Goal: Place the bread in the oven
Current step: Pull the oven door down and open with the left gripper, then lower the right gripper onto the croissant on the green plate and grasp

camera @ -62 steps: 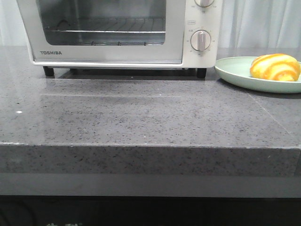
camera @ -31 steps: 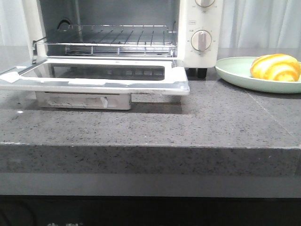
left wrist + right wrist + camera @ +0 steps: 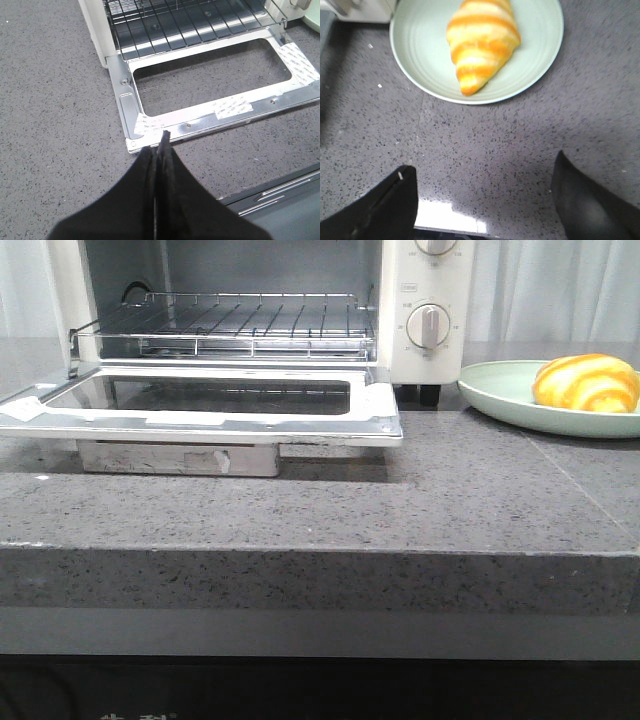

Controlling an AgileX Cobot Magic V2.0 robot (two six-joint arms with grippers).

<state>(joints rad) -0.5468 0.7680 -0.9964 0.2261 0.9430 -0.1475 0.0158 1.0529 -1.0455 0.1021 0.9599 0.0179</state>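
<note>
Front view: the oven (image 3: pixel 250 330) stands on the grey stone counter (image 3: pixel 330 510) with its glass door (image 3: pixel 205 405) folded down flat and its wire rack (image 3: pixel 240 325) exposed, while the bread (image 3: pixel 585 383) lies on a pale green plate (image 3: pixel 500 395) just beside the oven's dial side. Left wrist view: the left gripper (image 3: pixel 161 142), fingers pressed together, hovers at the door's front edge. Right wrist view: the right gripper (image 3: pixel 485 200), fingers spread wide, hangs over the counter near the plate.
</note>
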